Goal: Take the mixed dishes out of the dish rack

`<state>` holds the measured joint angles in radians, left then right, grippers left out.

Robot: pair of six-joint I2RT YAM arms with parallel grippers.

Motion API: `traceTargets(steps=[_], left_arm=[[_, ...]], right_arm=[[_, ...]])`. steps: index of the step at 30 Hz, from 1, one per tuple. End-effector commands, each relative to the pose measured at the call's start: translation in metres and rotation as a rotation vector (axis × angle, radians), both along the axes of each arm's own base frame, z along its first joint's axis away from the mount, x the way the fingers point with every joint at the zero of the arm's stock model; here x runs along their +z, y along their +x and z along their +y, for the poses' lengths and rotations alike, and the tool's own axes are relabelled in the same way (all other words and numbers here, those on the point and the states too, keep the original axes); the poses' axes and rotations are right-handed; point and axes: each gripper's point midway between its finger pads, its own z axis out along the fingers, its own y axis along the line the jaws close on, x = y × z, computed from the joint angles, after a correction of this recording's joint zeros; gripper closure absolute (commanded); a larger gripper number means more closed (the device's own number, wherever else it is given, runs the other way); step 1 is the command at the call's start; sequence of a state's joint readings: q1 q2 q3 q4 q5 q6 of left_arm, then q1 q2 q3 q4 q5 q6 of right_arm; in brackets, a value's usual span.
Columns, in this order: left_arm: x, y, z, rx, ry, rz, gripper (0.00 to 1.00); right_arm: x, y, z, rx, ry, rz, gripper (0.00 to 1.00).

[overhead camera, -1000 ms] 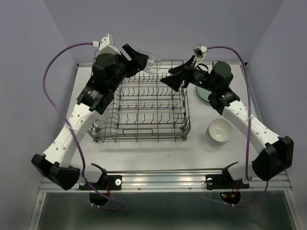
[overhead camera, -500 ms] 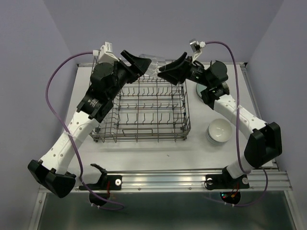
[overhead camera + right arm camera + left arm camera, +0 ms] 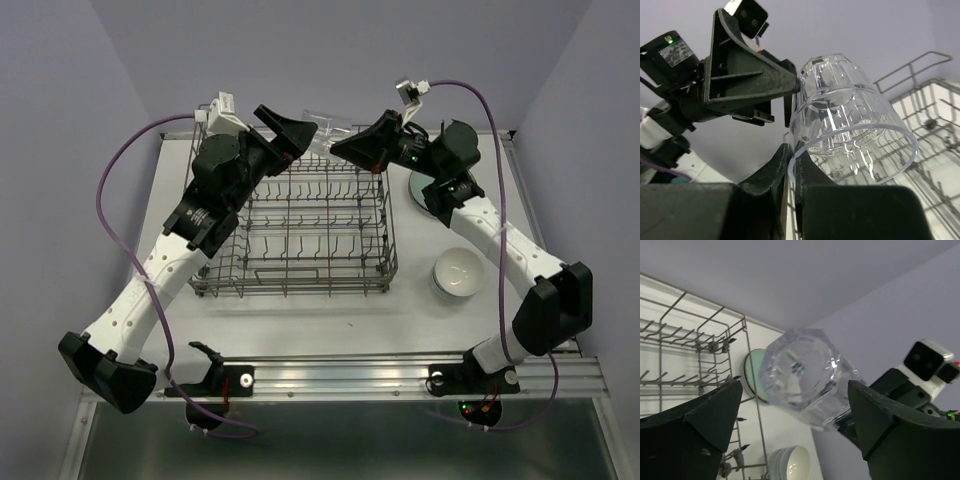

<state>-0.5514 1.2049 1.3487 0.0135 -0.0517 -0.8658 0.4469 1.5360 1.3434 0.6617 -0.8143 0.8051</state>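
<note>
A small clear drinking glass (image 3: 326,124) hangs in the air above the far edge of the grey wire dish rack (image 3: 300,225). My right gripper (image 3: 794,150) is shut on its rim, one finger inside and one outside the wall of the glass (image 3: 850,120). My left gripper (image 3: 795,387) stands open around the base of the glass (image 3: 805,375), its fingers apart from it on both sides. In the top view the left gripper (image 3: 300,135) and right gripper (image 3: 338,150) face each other. Clear glasses show in the left side of the rack.
White bowls (image 3: 458,272) are stacked on the table right of the rack. A pale green plate (image 3: 420,192) lies behind them, partly under the right arm. The rack's raised wire sides (image 3: 920,125) lie below both grippers.
The right gripper has shut on the glass's rim. The left gripper has opened wide off the glass. Both arms have stayed above the rack's far edge.
</note>
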Motion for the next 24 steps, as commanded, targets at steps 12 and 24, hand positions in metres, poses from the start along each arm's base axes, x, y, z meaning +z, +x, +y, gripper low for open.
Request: traceTargets(steps=[12,24], left_arm=[[-0.020,-0.007,0.104,0.445,0.329,0.157,0.01],[-0.063,0.008,0.116,0.503,0.521,0.276,0.01]], right_arm=[[-0.122,0.080,-0.247,-1.159,-0.791,0.525,0.99],[-0.220,0.062,-0.271,-1.138,-1.122,0.713,0.99]])
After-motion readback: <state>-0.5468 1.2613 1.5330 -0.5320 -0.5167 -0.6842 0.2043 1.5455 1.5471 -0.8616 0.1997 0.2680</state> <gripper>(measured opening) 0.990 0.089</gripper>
